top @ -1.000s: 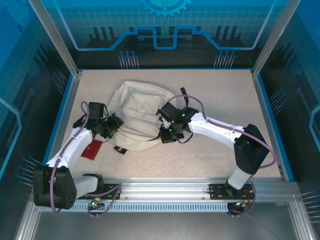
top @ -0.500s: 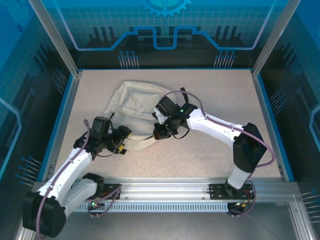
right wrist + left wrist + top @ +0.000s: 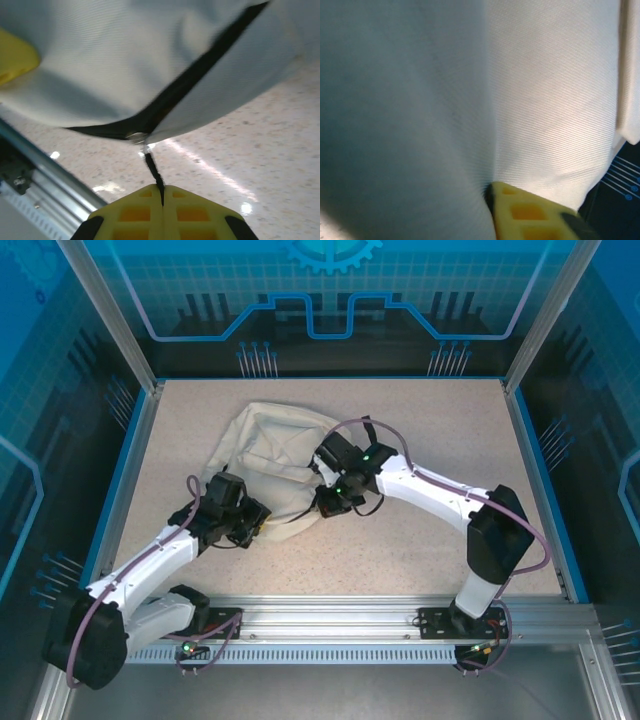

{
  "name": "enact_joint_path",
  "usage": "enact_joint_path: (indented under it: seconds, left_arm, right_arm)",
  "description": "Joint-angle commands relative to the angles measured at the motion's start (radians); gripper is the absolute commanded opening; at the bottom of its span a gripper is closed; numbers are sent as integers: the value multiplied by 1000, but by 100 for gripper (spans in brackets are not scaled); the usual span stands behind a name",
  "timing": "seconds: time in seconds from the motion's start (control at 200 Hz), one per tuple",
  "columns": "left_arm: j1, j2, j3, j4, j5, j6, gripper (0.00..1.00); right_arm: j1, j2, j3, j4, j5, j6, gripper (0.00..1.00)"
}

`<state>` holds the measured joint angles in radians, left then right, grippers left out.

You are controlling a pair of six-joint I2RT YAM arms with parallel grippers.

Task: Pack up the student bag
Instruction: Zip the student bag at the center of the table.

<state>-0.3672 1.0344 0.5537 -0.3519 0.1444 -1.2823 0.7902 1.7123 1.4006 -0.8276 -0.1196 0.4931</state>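
The student bag (image 3: 262, 455) is lying diagonally, far-left to near-centre. The right end effector (image 3: 161, 191), arm bent, is pinching its zipper pull (image 3: 153, 171). The left end effector (image 3: 260, 527) is touching fabric, nearly shut.

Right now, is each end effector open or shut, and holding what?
Left end effector: against the student bag; nearly shut.
Right end effector: shut on the bag's zipper pull.

One cream student bag (image 3: 265, 445) sits left of centre in the top view, on one speckled table (image 3: 440, 440). Two grippers: left gripper (image 3: 258, 525), right gripper (image 3: 328, 502). One black zipper pull cord (image 3: 154, 172), lower middle of the right wrist view.
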Motion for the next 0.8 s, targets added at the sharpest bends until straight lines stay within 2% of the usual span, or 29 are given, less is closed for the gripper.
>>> enact_joint_path:
  seconds: [0.0,0.08,0.4,0.605,0.76,0.795]
  left_arm:
    - [-5,-25,-39,-74,-53,21,7]
    - [-6,-35,-62,-111,-46,42,0]
    - [-6,-86,-122,-200,-43,89,0]
    - [-6,-80,-122,-182,-30,103,0]
    - [-4,-80,-90,-175,-3,132,0]
    - [-6,-83,-71,-187,0,144,13]
  right_arm:
    - [-44,41,64,-78,141,-43,0]
    - [-67,89,101,-89,175,-49,0]
    - [-110,230,258,-183,349,11,0]
    - [-136,275,296,-208,400,37,0]
    - [-147,273,293,-208,377,43,0]
    - [-150,258,279,-203,363,42,0]
